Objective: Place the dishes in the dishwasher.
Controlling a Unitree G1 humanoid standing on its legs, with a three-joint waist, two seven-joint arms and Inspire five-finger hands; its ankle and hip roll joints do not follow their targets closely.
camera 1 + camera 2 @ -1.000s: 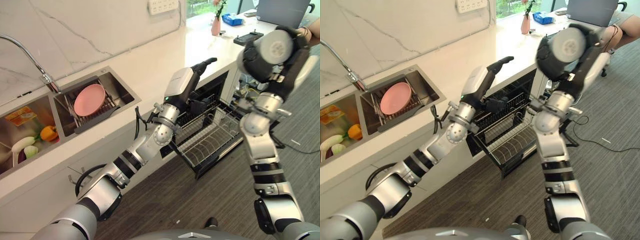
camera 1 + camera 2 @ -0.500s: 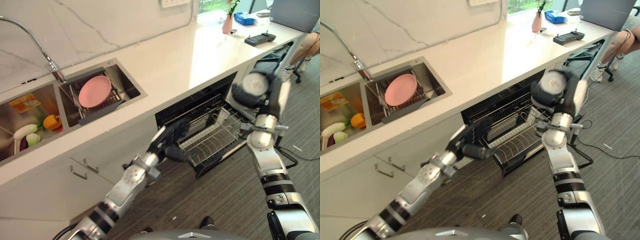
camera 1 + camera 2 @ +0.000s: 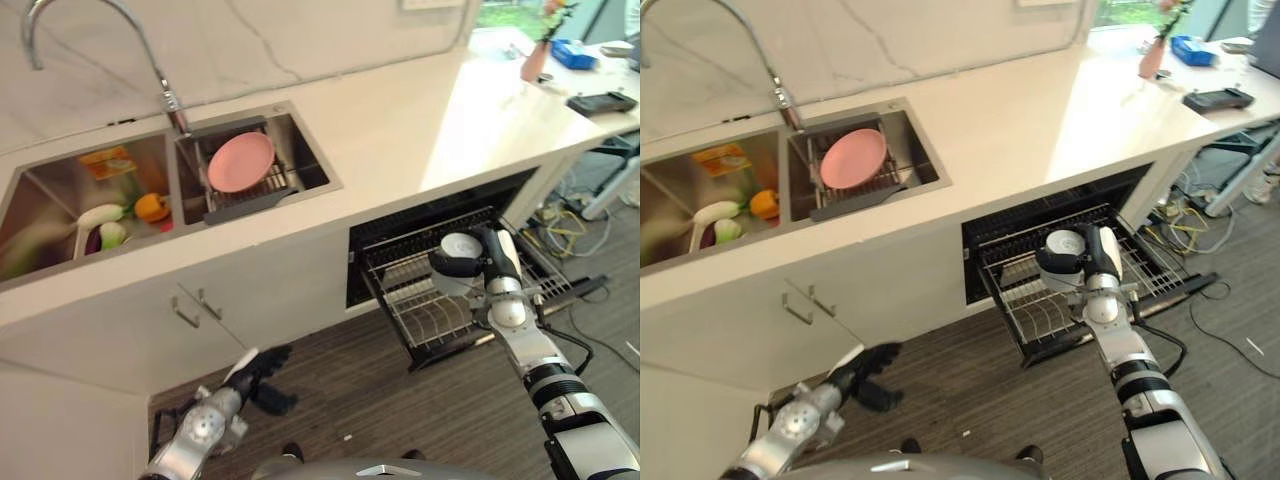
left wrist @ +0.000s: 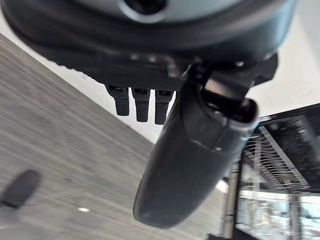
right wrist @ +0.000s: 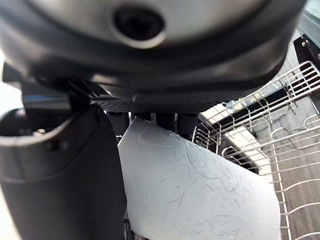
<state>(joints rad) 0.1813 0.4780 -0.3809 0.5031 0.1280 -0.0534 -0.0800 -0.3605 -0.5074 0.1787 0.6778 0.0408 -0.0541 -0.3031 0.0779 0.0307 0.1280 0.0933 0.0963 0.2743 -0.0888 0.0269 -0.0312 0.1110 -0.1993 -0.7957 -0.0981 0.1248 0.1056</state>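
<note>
The right hand (image 5: 65, 165) is gripping a white cup (image 5: 200, 195), thumb on one side and fingers curled behind it, and holding it over the pulled-out dishwasher rack (image 3: 420, 310). The left hand (image 3: 255, 372) is hanging low over the floor, fingers relaxed and holding nothing. A pink plate (image 3: 240, 162) is resting in the sink (image 3: 320, 175).

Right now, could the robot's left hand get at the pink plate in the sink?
Probably not as things stand. The left hand hangs low by the floor in front of the cabinets, while the pink plate sits up in the sink, with the counter's edge between them. The arm would have to rise first.
</note>
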